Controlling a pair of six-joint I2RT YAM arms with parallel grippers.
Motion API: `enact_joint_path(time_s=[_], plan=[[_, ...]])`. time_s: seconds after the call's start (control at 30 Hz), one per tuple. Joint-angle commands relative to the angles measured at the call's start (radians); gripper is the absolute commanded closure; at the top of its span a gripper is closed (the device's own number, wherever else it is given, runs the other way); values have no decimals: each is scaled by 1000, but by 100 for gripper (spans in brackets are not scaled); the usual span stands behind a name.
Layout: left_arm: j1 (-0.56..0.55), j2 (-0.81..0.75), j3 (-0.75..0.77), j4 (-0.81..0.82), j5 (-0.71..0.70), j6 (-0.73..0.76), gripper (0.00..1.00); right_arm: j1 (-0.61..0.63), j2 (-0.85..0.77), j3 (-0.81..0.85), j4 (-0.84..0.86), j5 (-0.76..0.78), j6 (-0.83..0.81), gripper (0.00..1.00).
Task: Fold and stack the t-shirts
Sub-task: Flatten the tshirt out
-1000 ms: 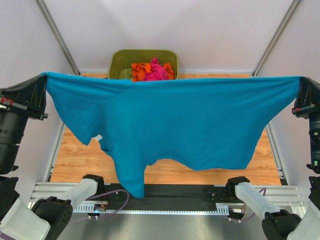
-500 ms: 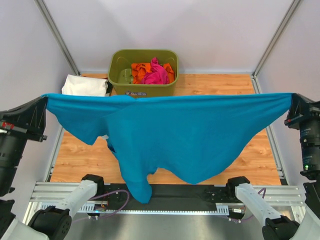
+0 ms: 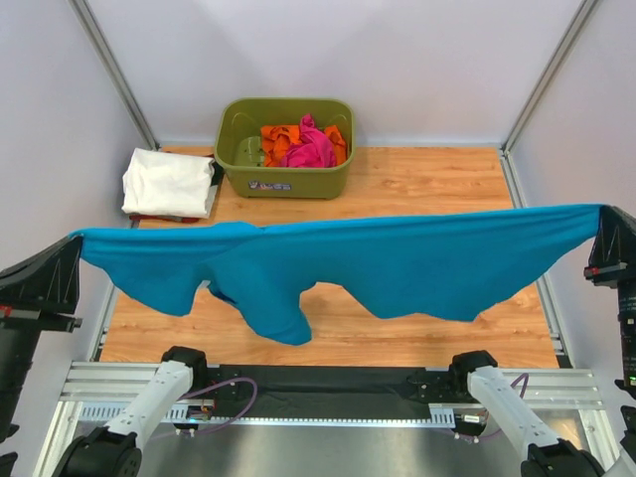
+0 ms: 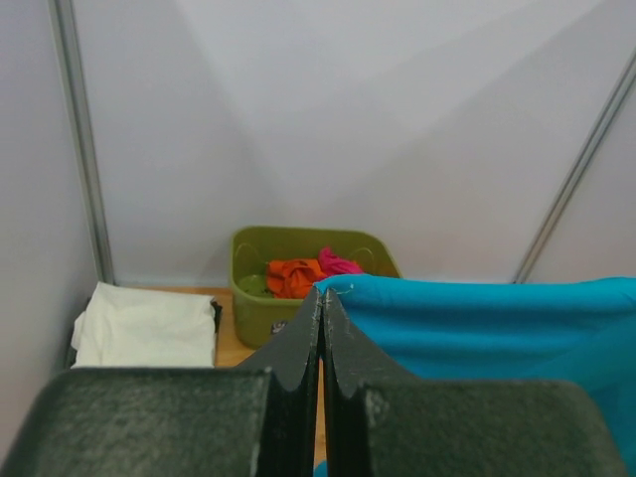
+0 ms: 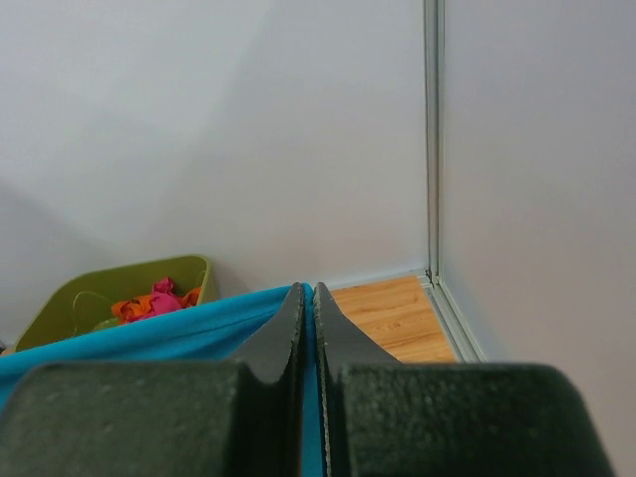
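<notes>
We are clamping the left gripper (image 3: pixel 76 241) and right gripper (image 3: pixel 602 213) tightly onto opposite ends of the teal-blue t-shirt (image 3: pixel 378 260), holding it stretched across the frame's middle. Only the overhead view is showing its loose folds sagging above the wooden table (image 3: pixel 427 179), while a white t-shirt (image 3: pixel 167 182) is lying upper left beside the olive tub (image 3: pixel 238 129), pale walls (image 3: pixel 397 50) enclosing everything.

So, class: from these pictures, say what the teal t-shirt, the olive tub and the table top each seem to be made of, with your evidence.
Teal t-shirt: soft matt cloth, probably knit; it sags and drapes in folds.
Olive tub: likely moulded plastic; smooth walls, rounded rim, slight sheen.
Table top: wood or wood-look laminate; plank grain shows.
</notes>
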Motion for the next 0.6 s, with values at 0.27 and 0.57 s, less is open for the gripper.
enact_joint_path(time_s=[0.27,0.57], plan=[[8,-43,79,-17,-92,2,100,-6,-83,29,-21,63,-54,100],[8,27,-106,-34,-61,6,100,-6,-99,-119,-35,46,-48,100]])
